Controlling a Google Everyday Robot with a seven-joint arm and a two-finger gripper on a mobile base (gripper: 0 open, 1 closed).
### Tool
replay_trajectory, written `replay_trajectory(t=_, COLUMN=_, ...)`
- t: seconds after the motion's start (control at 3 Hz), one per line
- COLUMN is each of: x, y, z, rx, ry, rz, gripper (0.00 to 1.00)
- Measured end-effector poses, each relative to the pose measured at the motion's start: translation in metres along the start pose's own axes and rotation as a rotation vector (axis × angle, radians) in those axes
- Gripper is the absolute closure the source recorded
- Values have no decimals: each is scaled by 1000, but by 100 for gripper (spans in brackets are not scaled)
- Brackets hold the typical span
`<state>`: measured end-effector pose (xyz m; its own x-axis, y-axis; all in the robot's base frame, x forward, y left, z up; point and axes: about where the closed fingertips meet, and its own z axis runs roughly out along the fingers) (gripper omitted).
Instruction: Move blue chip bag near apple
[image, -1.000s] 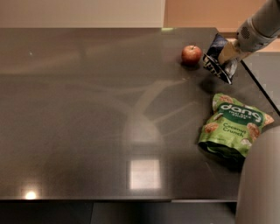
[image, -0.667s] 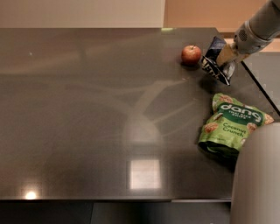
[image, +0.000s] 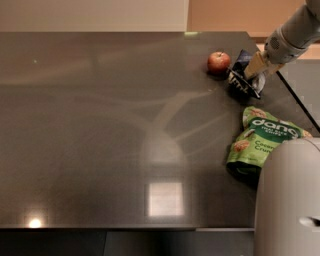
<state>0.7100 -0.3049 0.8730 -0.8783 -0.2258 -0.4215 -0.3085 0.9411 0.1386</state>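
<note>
The blue chip bag (image: 243, 76) is a dark navy foil bag with white edges, at the far right of the dark table, just right of the apple. The apple (image: 218, 62) is small, red and round, and sits on the table a short gap from the bag's left edge. My gripper (image: 256, 69) reaches in from the upper right on a grey arm. It is opening at the bag's right side, with its tan fingers (image: 259, 64) close to the foil, and is releasing the bag tilted on the tabletop.
A bright green "dang" pouch (image: 262, 140) lies near the table's right edge, in front of the bag. A large grey part of my body (image: 287, 200) fills the lower right corner. The table's right edge (image: 300, 105) runs close behind the gripper.
The gripper and the blue bag have shifted slightly left towards the apple. The grey body part at the lower right has grown and moved left in view.
</note>
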Motion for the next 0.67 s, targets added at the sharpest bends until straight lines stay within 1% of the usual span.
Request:
replay_trajectory(t=0.33, x=-2, y=-2, z=6, rx=-14, ry=0, rz=1, gripper=0)
replay_trajectory(t=0.67, x=-2, y=-2, z=6, rx=-14, ry=0, rz=1, gripper=0)
